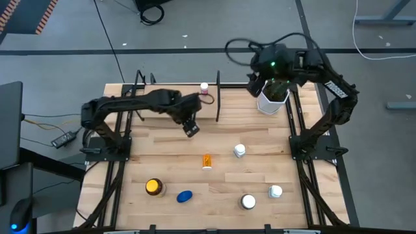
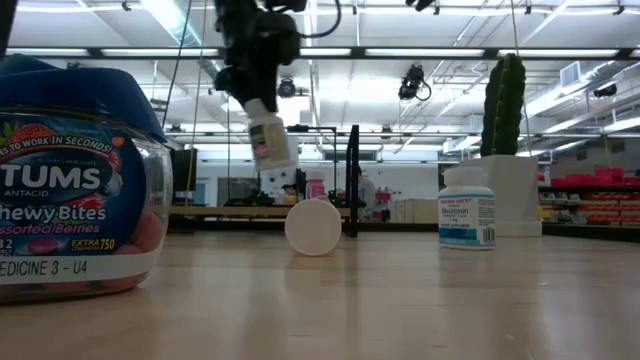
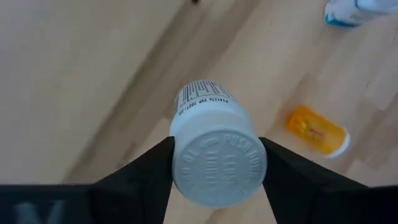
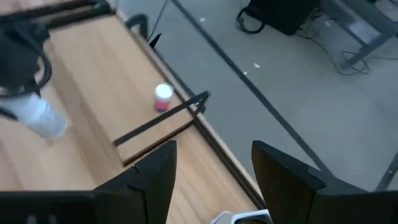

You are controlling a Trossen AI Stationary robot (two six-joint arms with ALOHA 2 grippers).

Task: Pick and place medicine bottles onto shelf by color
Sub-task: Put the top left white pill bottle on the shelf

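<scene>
A white-capped bottle was held clamped in the left gripper, lifted clear of the tabletop beside the shelf. One pink bottle was seen standing on the shelf's far edge. An orange bottle was lying on the tabletop, with a blue one, a yellow-lidded amber one and three white ones scattered nearer the front. The right gripper was held spread apart above the cactus pot.
</scene>
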